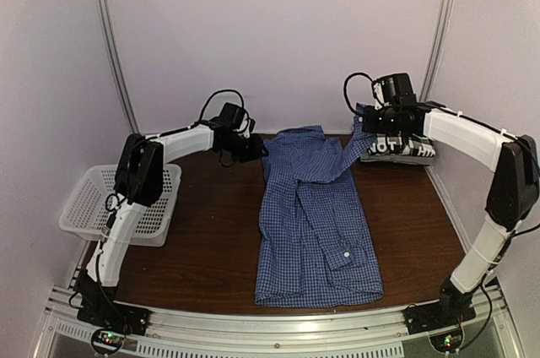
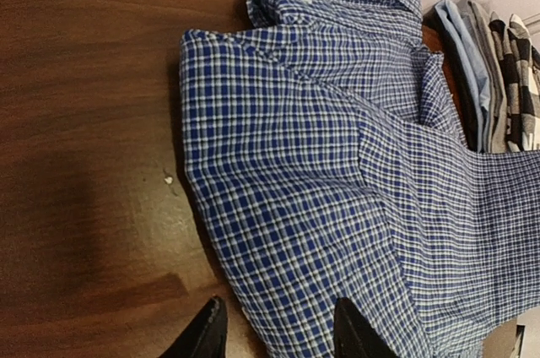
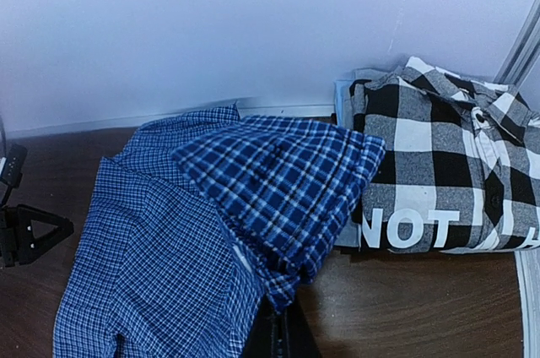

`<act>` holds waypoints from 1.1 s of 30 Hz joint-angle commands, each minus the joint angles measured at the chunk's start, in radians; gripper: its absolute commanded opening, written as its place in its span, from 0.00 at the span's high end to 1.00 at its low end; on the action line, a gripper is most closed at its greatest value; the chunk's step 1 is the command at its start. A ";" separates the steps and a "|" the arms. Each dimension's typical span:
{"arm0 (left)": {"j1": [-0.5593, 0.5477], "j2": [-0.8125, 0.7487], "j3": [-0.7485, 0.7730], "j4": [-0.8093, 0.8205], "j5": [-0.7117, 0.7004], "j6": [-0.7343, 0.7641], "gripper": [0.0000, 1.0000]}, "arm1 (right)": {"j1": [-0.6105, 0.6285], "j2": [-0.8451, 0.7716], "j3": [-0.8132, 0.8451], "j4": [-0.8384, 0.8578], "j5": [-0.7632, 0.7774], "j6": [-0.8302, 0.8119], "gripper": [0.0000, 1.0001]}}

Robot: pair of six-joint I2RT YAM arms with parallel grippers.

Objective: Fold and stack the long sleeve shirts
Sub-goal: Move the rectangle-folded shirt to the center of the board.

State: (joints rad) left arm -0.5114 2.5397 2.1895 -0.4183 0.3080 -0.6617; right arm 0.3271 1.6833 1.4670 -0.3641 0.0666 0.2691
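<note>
The blue fine-checked shirt (image 1: 316, 231) lies lengthwise down the middle of the table, collar at the far end. My right gripper (image 1: 364, 126) is shut on a bunch of its cloth (image 3: 278, 189) and holds it lifted at the far right, clear of the stack. The black-and-white checked shirt (image 3: 439, 172) with white lettering lies folded on top of that stack (image 1: 401, 149). My left gripper (image 2: 278, 316) stands open at the shirt's far left edge (image 2: 321, 164). One finger is over bare wood, the other over the cloth, and nothing is gripped.
A white mesh basket (image 1: 93, 197) sits at the table's left edge beside the left arm. Under the black-and-white shirt lie other folded garments (image 2: 477, 62). The back wall stands close behind the stack. Bare wood (image 1: 211, 223) shows left of the shirt.
</note>
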 commanded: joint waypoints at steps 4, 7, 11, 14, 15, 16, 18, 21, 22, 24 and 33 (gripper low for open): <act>0.010 0.117 0.141 -0.011 -0.044 0.055 0.54 | 0.025 0.014 -0.064 -0.008 -0.036 0.015 0.97; 0.010 0.140 0.163 0.007 -0.053 0.057 0.54 | 0.053 0.028 -0.080 -0.007 -0.038 0.017 0.97; 0.010 0.149 0.165 0.034 -0.074 0.062 0.59 | 0.108 0.063 -0.078 -0.001 -0.012 0.009 0.96; 0.010 0.161 0.169 0.074 -0.072 0.068 0.63 | 0.142 0.119 -0.055 0.005 -0.003 -0.001 0.96; 0.010 0.170 0.173 0.081 -0.076 0.069 0.65 | 0.154 0.142 -0.035 0.002 -0.002 -0.005 0.96; 0.010 0.177 0.179 0.089 -0.078 0.072 0.67 | 0.164 0.168 -0.016 -0.004 -0.001 -0.007 0.96; 0.010 0.194 0.195 0.100 -0.074 0.075 0.73 | 0.180 0.224 0.019 -0.007 0.006 -0.015 0.96; 0.010 0.211 0.202 0.147 -0.049 0.077 0.82 | 0.198 0.300 0.075 -0.011 0.010 -0.026 0.96; 0.010 0.215 0.207 0.162 -0.047 0.076 0.86 | 0.203 0.325 0.095 -0.014 0.010 -0.029 0.96; 0.012 0.225 0.221 0.194 -0.045 0.077 0.93 | 0.214 0.380 0.137 -0.020 0.007 -0.034 0.96; 0.088 0.300 0.332 0.345 0.028 0.020 1.00 | 0.230 0.639 0.384 -0.097 0.047 -0.037 0.97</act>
State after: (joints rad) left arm -0.4824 2.8136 2.4718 -0.2245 0.2897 -0.6075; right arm 0.5507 2.2372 1.7454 -0.4049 0.0681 0.2379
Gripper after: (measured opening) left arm 0.009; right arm 0.035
